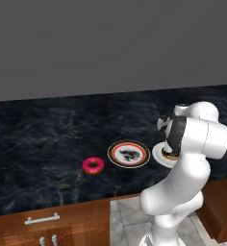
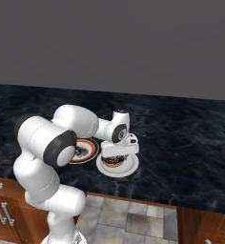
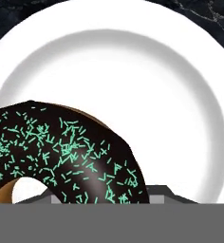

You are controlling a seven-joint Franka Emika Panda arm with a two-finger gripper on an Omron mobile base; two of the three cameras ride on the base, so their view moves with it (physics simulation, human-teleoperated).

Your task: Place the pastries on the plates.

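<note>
In the hand view the chocolate pastry (image 3: 61,152), with green sprinkles and a tan base, hangs tilted just over the plain white plate (image 3: 133,71). My gripper (image 2: 115,156) reaches down over that white plate (image 2: 129,168) and is shut on the chocolate pastry (image 2: 113,162), which hides the fingertips. The pink pastry (image 1: 93,165) lies on the dark counter, left of the patterned plate (image 1: 129,153). That patterned plate (image 2: 86,151) sits next to the white plate (image 1: 158,153), on its left.
The black marble counter (image 1: 38,139) runs wide to the left and behind the plates. Its front edge (image 1: 62,204) tops wooden cabinets with metal handles. My own white arm (image 1: 197,144) hides part of the white plate in the left base view.
</note>
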